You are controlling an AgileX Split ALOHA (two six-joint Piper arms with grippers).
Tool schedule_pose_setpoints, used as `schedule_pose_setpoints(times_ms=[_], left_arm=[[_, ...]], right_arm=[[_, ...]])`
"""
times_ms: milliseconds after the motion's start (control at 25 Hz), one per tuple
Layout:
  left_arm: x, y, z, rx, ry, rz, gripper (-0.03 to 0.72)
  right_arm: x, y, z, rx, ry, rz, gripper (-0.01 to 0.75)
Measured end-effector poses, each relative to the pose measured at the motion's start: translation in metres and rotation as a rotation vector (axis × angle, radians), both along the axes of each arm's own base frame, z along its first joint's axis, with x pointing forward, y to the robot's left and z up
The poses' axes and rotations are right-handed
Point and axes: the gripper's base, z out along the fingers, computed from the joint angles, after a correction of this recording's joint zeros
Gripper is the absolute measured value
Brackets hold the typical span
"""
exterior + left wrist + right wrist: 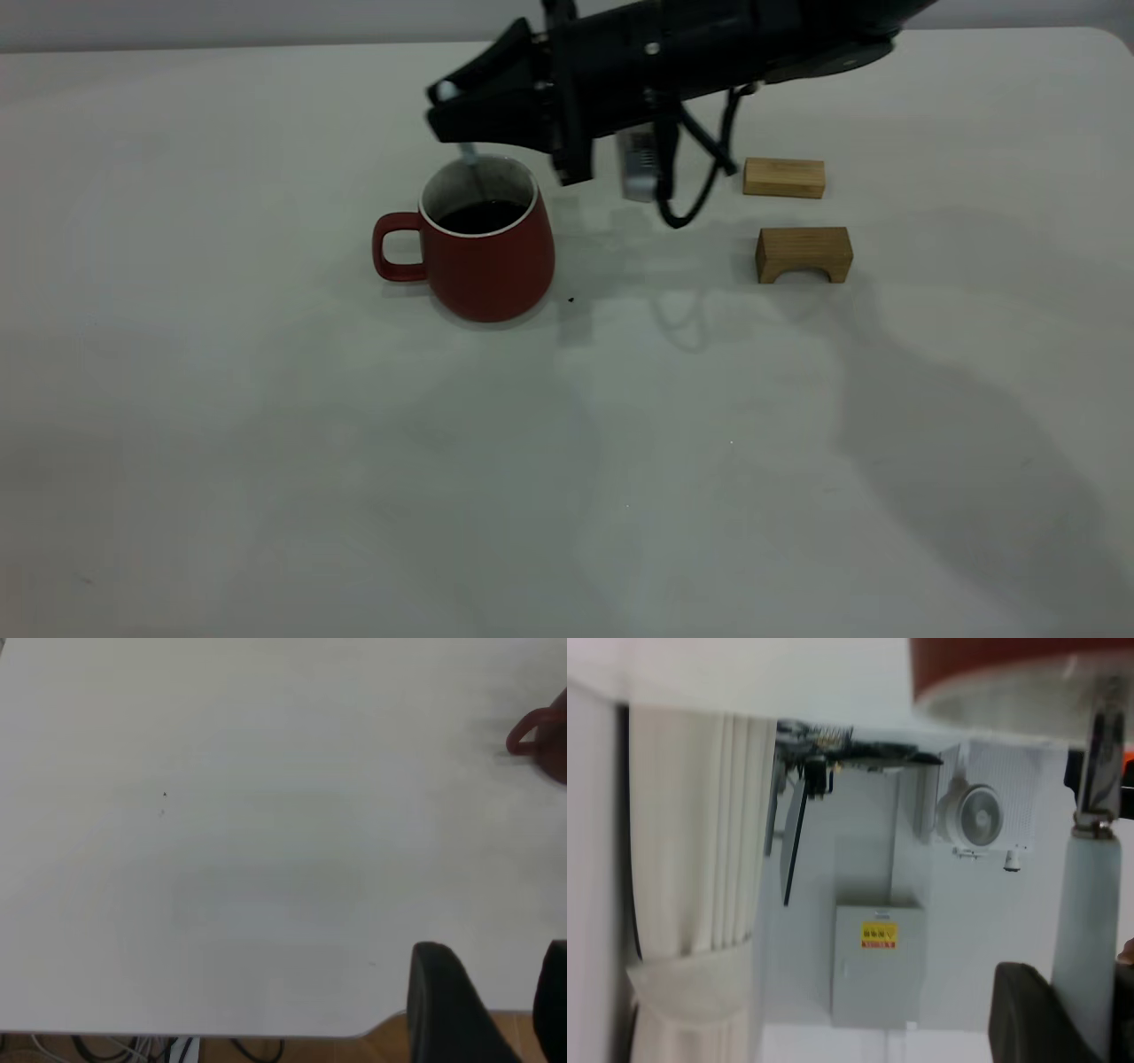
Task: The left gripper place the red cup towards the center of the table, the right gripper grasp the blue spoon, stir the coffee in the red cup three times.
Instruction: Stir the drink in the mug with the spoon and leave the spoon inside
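The red cup [492, 261] stands upright near the middle of the table [266, 461], its handle pointing left, with dark coffee [480, 215] inside. My right gripper [443, 106] reaches in from the upper right and hovers just above the rim, shut on the blue spoon [469, 155], whose lower end dips into the cup. In the right wrist view the pale spoon handle [1090, 921] sits between the gripper [1076, 970] fingers, pointing at the cup [1010, 665]. My left gripper [496, 957] is open and empty over the table's edge, far from the cup [536, 735].
Two wooden blocks lie right of the cup: a flat one [783, 177] and an arch-shaped one [803, 253]. A tiny dark speck [570, 299] sits beside the cup's base. The right arm's cables hang above the table between cup and blocks.
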Motion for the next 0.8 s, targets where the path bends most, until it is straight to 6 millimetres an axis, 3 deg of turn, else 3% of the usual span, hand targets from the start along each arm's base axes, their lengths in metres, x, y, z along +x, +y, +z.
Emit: schedule_pose_setpoints(times_ms=[120, 240, 480, 800], left_arm=[[0.000, 0.000, 0.000, 0.000, 0.000, 0.000, 0.322], [0.000, 0.000, 0.000, 0.000, 0.000, 0.000, 0.322], [0.000, 0.000, 0.000, 0.000, 0.000, 0.000, 0.322], [0.000, 0.000, 0.000, 0.000, 0.000, 0.000, 0.322]], right_arm=[[-0.001, -0.004, -0.002, -0.018, 0.088, 0.000, 0.149], [-0.007, 0.005, -0.002, -0.017, 0.136, 0.013, 0.149], [-0.012, 0.029, 0.004, 0.038, 0.040, 0.002, 0.149], [0.000, 0.006, 0.003, 0.019, -0.048, -0.007, 0.149]])
